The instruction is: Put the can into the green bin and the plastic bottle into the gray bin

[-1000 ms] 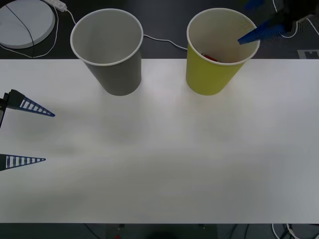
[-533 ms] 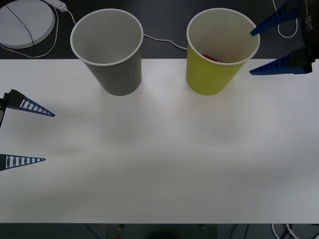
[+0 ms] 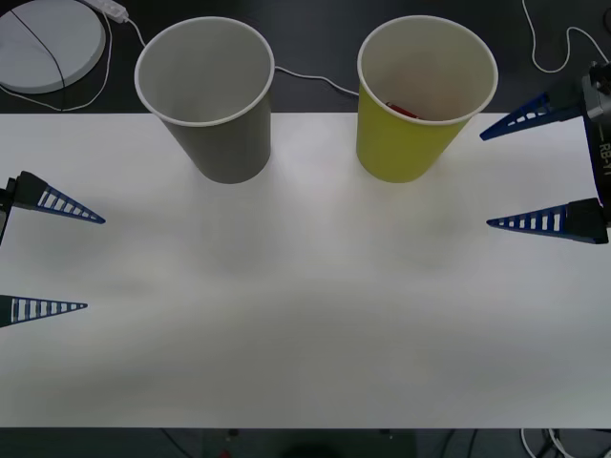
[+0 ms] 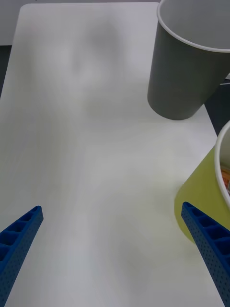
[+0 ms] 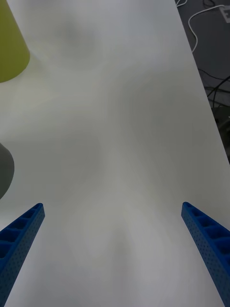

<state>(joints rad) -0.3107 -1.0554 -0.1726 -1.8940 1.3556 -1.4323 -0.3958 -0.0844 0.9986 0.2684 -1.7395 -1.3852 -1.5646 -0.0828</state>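
Observation:
The green bin [image 3: 401, 148] stands at the back right of the white table [image 3: 305, 315]. A sliver of red and orange low inside it is the can [image 3: 403, 112]. To its left, at the back, the gray bin [image 3: 224, 143] stands upright, with nothing showing in the part of its inside that I see. The plastic bottle is out of view. My right gripper [image 3: 485, 179] is open and holds nothing, just right of the green bin [image 4: 203, 201], over the table. At the table's left edge my left gripper [image 3: 94, 263] waits open, holding nothing.
A round white disc [image 3: 48, 38] with a black cable lies on the dark surface behind the table's back left corner. White cables [image 3: 315, 78] run behind the cups, and another [image 3: 554, 57] loops at the back right.
My right gripper has drawn back from over the green bin's rim, toward the front and right, and now hangs beside the cup. The left gripper has not moved.

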